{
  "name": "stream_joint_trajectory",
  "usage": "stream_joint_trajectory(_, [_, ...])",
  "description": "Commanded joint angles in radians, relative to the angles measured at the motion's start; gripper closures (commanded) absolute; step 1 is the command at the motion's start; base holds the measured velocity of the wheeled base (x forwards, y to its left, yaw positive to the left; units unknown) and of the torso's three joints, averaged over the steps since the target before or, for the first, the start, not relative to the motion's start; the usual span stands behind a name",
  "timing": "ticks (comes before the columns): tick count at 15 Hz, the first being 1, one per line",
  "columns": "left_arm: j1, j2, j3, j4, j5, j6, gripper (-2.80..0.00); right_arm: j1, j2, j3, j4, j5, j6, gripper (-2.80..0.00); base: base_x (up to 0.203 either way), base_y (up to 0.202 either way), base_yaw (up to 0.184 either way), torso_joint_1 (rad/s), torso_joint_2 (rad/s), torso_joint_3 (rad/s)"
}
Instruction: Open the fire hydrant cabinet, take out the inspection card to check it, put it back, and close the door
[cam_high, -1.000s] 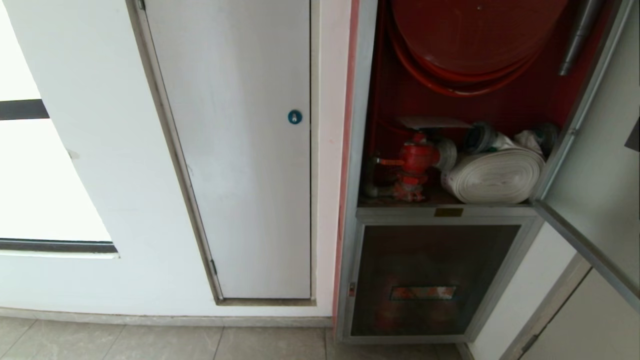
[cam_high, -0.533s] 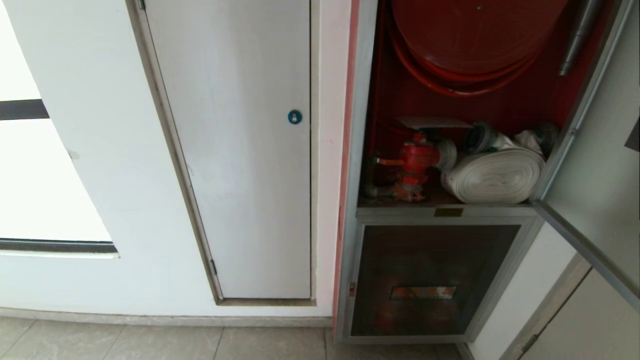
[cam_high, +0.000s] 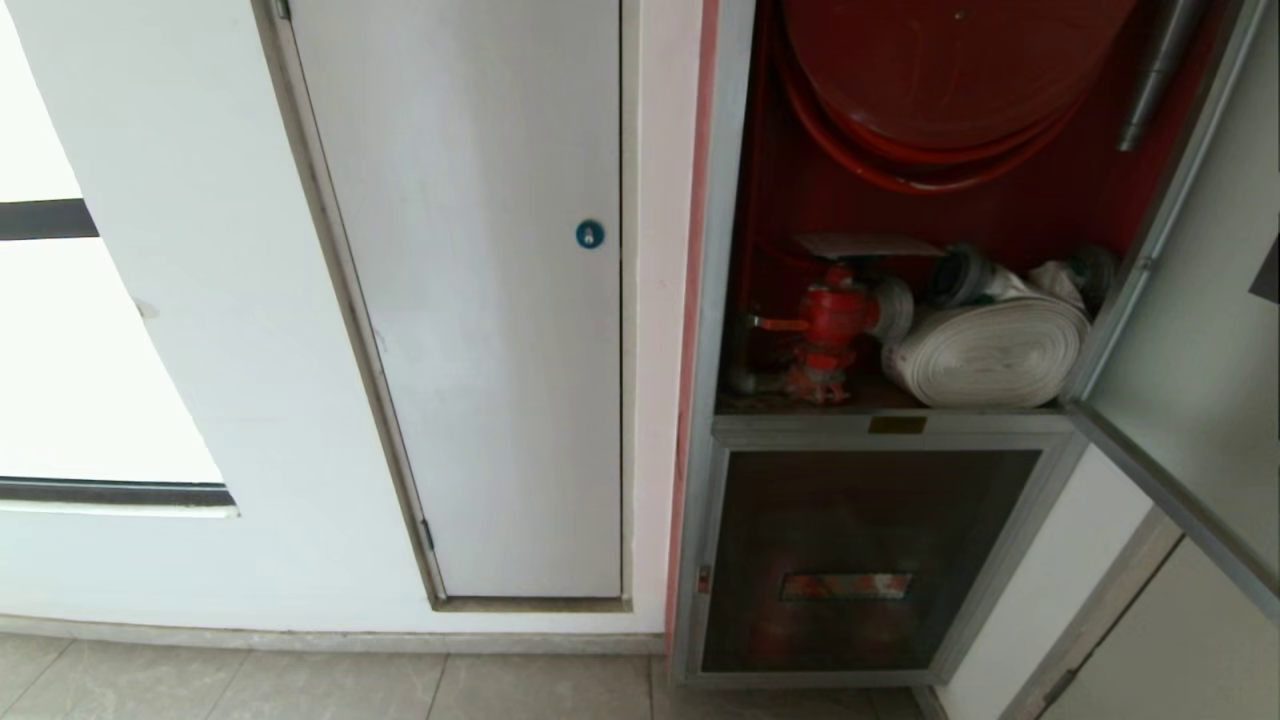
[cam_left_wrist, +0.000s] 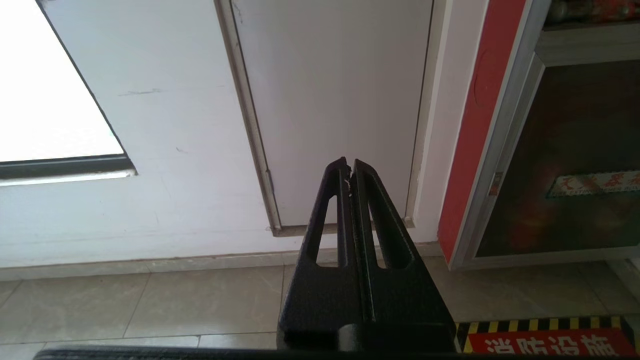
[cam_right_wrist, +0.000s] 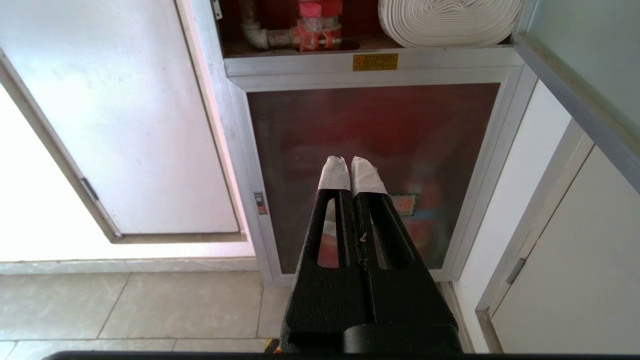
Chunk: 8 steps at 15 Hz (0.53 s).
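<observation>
The fire hydrant cabinet (cam_high: 715, 300) stands open, showing its red inside, a red hose reel (cam_high: 950, 70), a red valve (cam_high: 835, 315) and a rolled white hose (cam_high: 990, 350). The inspection card (cam_high: 868, 245) lies flat on top of the valve. The door (cam_high: 1190, 330) is swung out to the right. Neither arm shows in the head view. My left gripper (cam_left_wrist: 349, 165) is shut and empty, low before the white wall panel. My right gripper (cam_right_wrist: 350, 162), its tips taped white, is shut and empty in front of the lower dark pane, below the valve shelf.
Left of the cabinet is a white panel with a blue round lock (cam_high: 589, 234). A lower dark glass pane (cam_high: 860, 560) and a small brass plate (cam_high: 896, 425) sit under the shelf. A hazard-striped floor marking (cam_left_wrist: 545, 340) lies on the tiles.
</observation>
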<state>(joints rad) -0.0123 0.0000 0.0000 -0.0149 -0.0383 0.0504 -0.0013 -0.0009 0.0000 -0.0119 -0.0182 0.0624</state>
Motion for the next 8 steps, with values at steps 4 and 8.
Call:
stream_joint_trajectory(4, [0.000,0.000,0.012,0.000,0.000,0.002,0.00,0.000,0.001,0.002,0.000,0.000,0.000,0.00,0.131,0.000,-0.001,0.006,0.00,0.000])
stream_joint_trajectory(8, [0.000,0.000,0.012,0.000,0.000,0.000,0.00,0.000,0.001,0.003,0.000,0.000,0.000,0.00,0.199,0.000,-0.001,0.005,0.00,0.001])
